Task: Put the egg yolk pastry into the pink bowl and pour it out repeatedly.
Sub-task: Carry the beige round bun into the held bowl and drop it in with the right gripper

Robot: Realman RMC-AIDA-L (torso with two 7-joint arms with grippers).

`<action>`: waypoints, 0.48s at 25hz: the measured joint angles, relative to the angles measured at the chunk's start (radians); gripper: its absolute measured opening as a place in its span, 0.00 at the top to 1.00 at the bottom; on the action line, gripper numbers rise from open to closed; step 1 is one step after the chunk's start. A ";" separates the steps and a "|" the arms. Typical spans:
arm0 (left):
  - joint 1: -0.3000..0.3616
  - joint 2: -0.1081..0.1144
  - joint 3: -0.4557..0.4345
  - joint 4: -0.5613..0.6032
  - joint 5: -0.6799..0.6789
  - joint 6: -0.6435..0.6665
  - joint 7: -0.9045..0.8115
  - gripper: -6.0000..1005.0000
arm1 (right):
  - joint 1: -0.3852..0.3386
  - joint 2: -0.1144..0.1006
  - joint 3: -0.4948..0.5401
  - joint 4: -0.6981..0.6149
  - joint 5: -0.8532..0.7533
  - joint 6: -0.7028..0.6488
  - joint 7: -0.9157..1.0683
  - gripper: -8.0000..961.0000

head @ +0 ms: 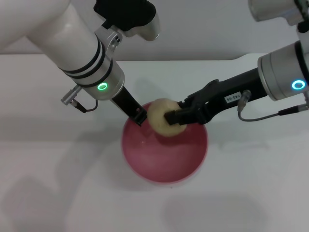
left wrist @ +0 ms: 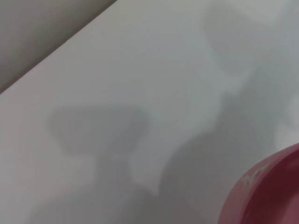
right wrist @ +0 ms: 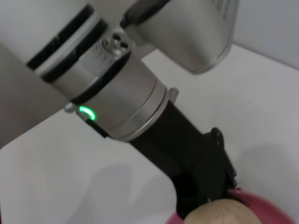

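Both of my claws met at the far rim of the pink bowl [head: 165, 153]. My right gripper [head: 170, 121] was clamped on the egg yolk pastry [head: 161, 115], holding it just above the bowl's far edge. My left gripper [head: 139, 116] was pinched on the rim right beside it, leaving almost no gap between us. Around the bowl lay bare white table [head: 251, 193], with a wall behind.

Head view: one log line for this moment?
right pincer: shut on pastry, held over pink bowl | left pincer: at bowl's far rim | pastry: not yet dropped | bowl: upright, held above table
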 joint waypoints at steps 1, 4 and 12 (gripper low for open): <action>-0.002 0.001 0.000 0.000 0.000 0.000 0.000 0.99 | 0.006 0.000 -0.007 -0.010 -0.001 -0.002 0.000 0.88; -0.002 0.001 0.000 0.000 0.001 0.000 0.001 0.99 | 0.006 0.000 -0.009 -0.008 -0.001 -0.004 0.002 0.77; 0.000 0.003 -0.003 -0.001 0.010 0.000 0.003 0.99 | -0.004 0.000 -0.008 -0.005 -0.004 0.000 0.015 0.58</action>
